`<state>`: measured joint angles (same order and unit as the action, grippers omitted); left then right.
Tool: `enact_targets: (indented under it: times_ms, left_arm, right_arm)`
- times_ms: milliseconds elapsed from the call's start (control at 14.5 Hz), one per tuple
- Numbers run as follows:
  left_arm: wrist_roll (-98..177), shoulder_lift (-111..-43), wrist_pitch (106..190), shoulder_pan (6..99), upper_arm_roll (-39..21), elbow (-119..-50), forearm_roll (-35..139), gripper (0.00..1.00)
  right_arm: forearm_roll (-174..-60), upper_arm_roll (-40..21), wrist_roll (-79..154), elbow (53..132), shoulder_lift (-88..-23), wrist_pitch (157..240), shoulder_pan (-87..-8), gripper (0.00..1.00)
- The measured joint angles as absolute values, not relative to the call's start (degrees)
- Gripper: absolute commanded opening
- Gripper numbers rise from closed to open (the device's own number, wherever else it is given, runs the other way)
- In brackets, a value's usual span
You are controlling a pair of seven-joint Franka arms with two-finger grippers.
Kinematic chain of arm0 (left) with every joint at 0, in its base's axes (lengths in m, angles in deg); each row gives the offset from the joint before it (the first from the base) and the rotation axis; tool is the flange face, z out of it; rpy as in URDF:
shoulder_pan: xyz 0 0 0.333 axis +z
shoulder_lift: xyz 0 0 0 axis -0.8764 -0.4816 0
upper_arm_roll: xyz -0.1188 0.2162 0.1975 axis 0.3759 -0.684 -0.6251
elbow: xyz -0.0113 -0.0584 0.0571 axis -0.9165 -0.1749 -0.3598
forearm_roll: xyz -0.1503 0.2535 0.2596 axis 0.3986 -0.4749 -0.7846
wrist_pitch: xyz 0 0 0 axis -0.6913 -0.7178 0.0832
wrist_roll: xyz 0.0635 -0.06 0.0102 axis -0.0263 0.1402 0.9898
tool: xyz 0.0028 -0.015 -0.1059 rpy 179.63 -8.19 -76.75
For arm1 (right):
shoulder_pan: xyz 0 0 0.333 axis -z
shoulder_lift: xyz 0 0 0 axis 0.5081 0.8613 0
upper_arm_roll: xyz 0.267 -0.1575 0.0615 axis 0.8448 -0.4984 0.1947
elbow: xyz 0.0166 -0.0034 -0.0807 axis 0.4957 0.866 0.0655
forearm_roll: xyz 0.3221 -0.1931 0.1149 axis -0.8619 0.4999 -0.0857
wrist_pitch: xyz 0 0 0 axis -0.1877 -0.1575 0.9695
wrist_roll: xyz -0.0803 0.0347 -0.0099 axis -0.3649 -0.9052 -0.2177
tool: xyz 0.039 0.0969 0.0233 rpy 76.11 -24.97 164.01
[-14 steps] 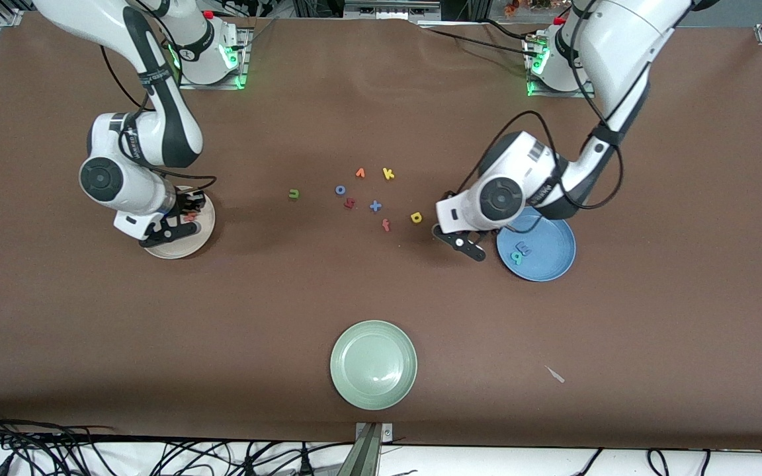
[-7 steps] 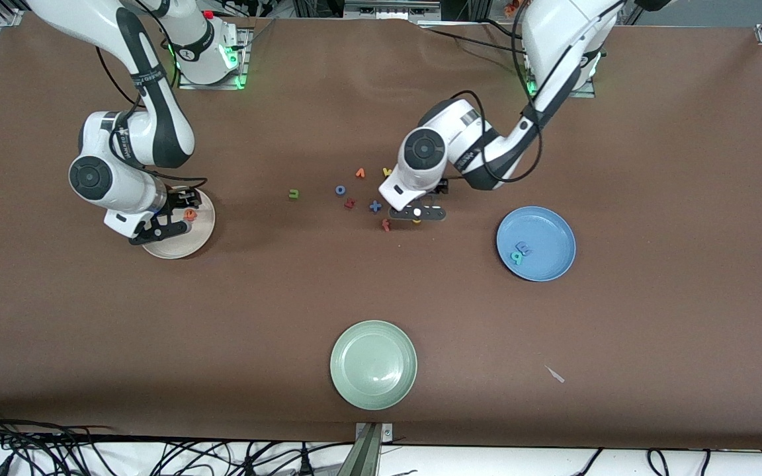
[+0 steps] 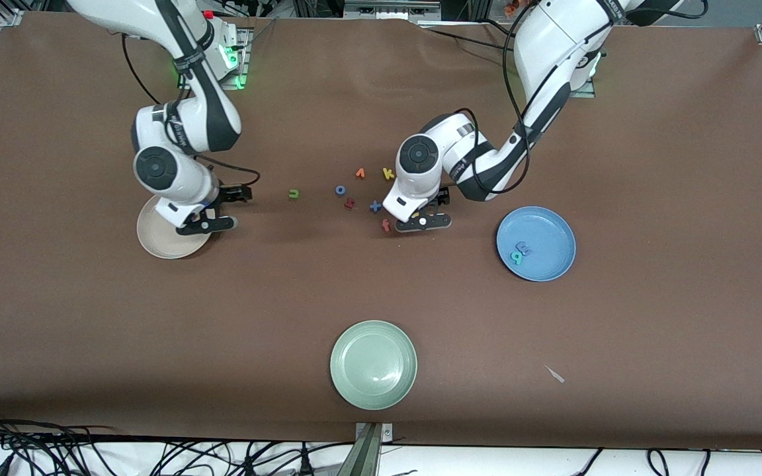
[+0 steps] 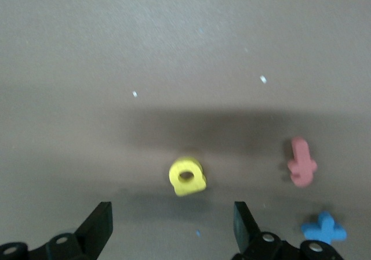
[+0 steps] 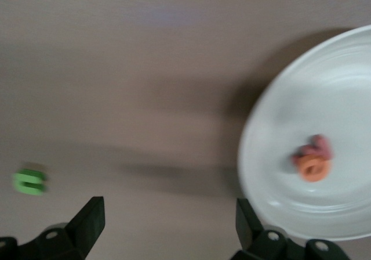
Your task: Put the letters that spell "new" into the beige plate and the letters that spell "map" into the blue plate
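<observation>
Right arm has dropped its letter and left the beige plate; left arm has crossed from the blue plate to the yellow a.

The beige plate (image 5: 324, 213), cream and shallow-rimmed, now holds the orange e (image 5: 313, 167) touching the pinkish-red w (image 5: 317, 146), and lies beside the right gripper (image 3: 212, 209), whose fingers have spread apart and hold nothing. The blue plate (image 3: 556, 228), well apart from the left gripper (image 3: 424, 219), holds the blue m (image 3: 524, 248) and teal p (image 3: 516, 257). Left fingers (image 4: 99, 225) are apart, straddling the yellow a (image 4: 187, 177) on the bench (image 3: 652, 165). The green n (image 5: 29, 181) lies ahead of the right fingers, probably next.
</observation>
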<state>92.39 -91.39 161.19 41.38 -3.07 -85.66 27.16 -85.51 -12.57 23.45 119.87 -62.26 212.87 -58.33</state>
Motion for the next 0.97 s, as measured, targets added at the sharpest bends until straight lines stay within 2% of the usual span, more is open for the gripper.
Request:
enact_targets:
  times_ms: [138, 276, 483, 621, 760, 829, 967]
  left_arm:
    - [92.44, -91.93, 163.24, 42.12, -3.11, -85.66, 27.16, 0.7]
    - [92.55, -92.44, 164.18, 42.2, -3.1, -85.66, 27.16, 0.7]
    - [92.84, -92.97, 164.42, 42.15, -2.96, -85.66, 27.17, 0.66]
    - [93.05, -93.11, 164.46, 42.08, -2.81, -85.66, 27.17, 0.55]
    - [93.18, -93.12, 164.46, 41.98, -2.7, -85.66, 27.17, 0.29]
    - [93.18, -93.12, 164.46, 41.97, -2.7, -85.66, 27.17, 0.23]
    - [93.18, -93.11, 164.47, 41.98, -2.72, -85.62, 27.17, 0.21]
  right_arm:
    - [-85.51, -8.72, 17.1, 119.89, -62.74, 213.48, -58.42, 1.0]
    - [-85.51, -4.93, 11.26, 120.33, -63.04, 215.22, -58.5, 1.0]
    - [-85.51, -1.83, 6.29, 123.47, -63.04, 222.23, -58.58, 1.0]
    - [-85.51, -0.59, 4.58, 125.71, -62.87, 226.15, -58.6, 1.0]
    - [-85.51, 0.18, 3.82, 126.77, -62.33, 228.18, -58.87, 1.0]
    - [-85.51, 0.24, 3.71, 126.95, -61.89, 228.84, -59.16, 1.0]
    - [-85.51, 0.33, 3.7, 127.01, -60.71, 229.61, -59.38, 1.0]
